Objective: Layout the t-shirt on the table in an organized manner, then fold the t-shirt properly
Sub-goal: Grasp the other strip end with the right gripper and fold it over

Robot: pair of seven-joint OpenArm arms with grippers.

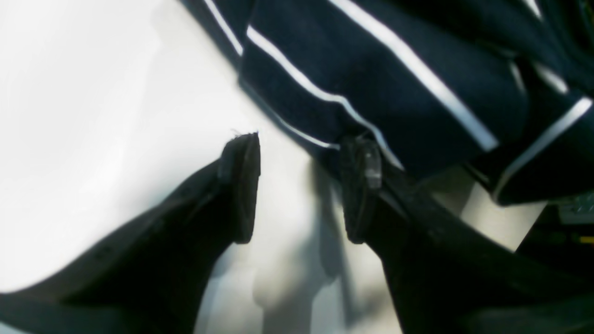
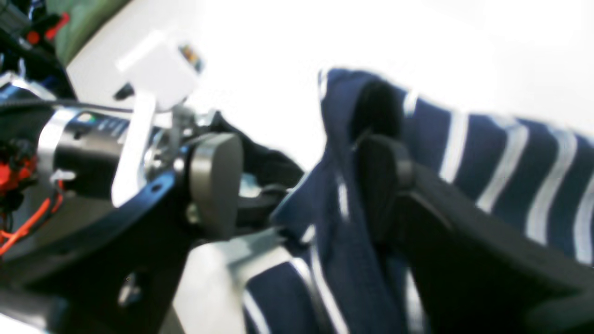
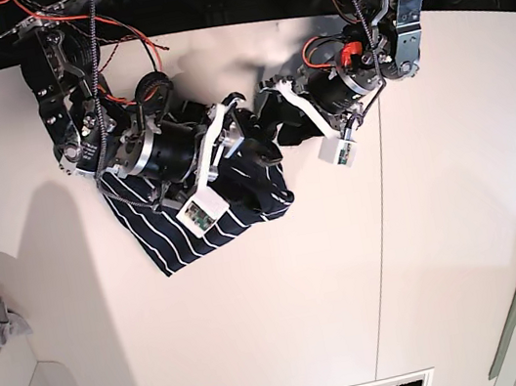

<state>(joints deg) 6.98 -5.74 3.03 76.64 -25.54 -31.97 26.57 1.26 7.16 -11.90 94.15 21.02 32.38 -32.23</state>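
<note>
Striped t-shirt, bunched at about 10 o'clock on the white worktop. Left hand: jaws parted, empty, one fingertip at the cloth's edge. Right hand: jaws apart, fabric draped between them, grip uncertain. Likely risk: cloth snagging on a finger, dragging into a worse heap.
</note>
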